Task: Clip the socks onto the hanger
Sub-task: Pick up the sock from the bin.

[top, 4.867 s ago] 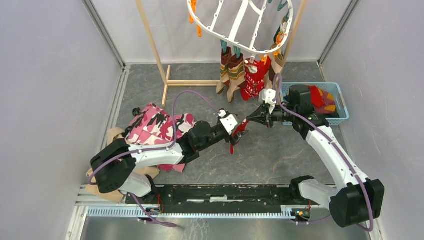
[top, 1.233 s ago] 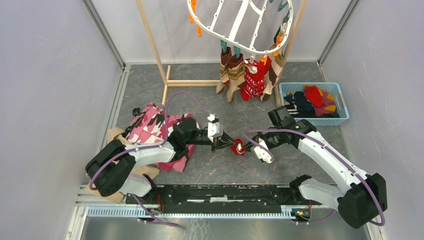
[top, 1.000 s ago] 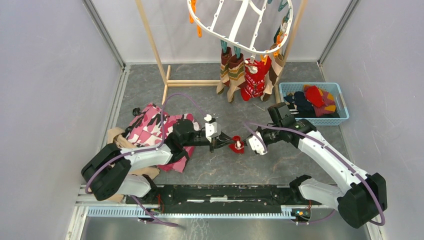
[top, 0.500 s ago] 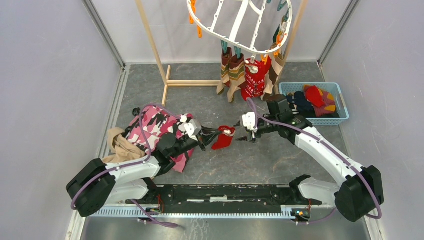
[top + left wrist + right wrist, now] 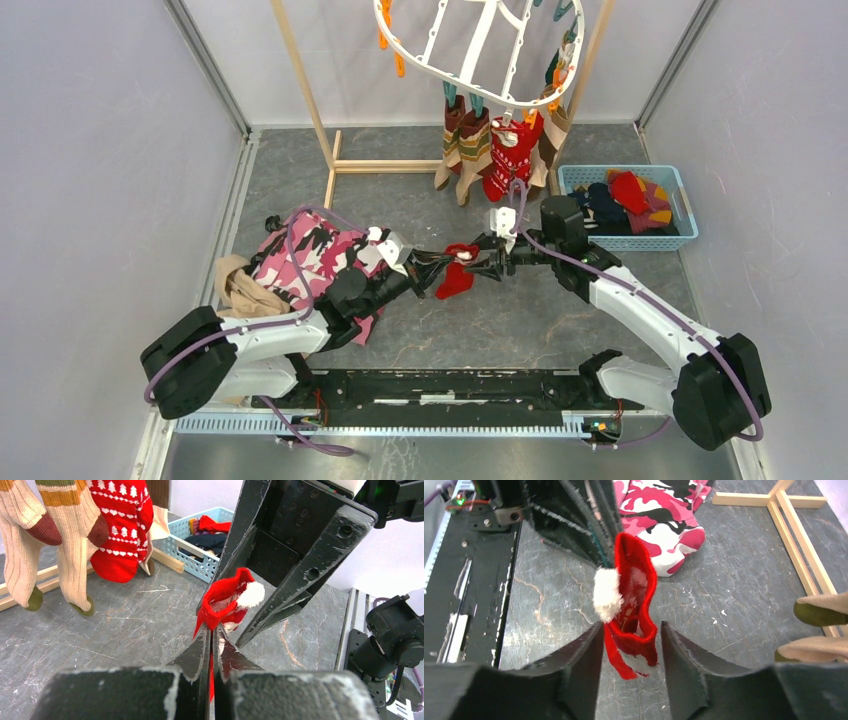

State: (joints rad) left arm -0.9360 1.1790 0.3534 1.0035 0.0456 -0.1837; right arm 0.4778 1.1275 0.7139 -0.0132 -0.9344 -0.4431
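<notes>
Your left arm is stretching low from its base, crossing over the pink camouflage cloth (image 5: 310,250) and pointing its wrist toward mid-table. Left claw (image 5: 440,262) (image 5: 211,635) is pressing together on the red sock (image 5: 455,280) (image 5: 225,597) (image 5: 634,590); the wrist view is showing red fabric pinched in the seam between the fingers. Your right arm is rising from its base at the near right, bending at the elbow and levelling its forearm leftward, so the two claws are meeting nearly tip to tip. Right claw (image 5: 482,264) (image 5: 629,630) is standing apart, its fingers straddling the sock's open cuff, and you cannot tell whether they are touching it. The sock, with its white pom-pom, is hanging between both claws and appearing lifted off the table (image 5: 560,320). The hanger (image 5: 478,45) is hanging beyond them at the far side, tilted, with several socks (image 5: 500,150) dangling from its clips, well apart from the red sock. More socks are lying in the blue basket (image 5: 655,242) beside the right arm.
</notes>
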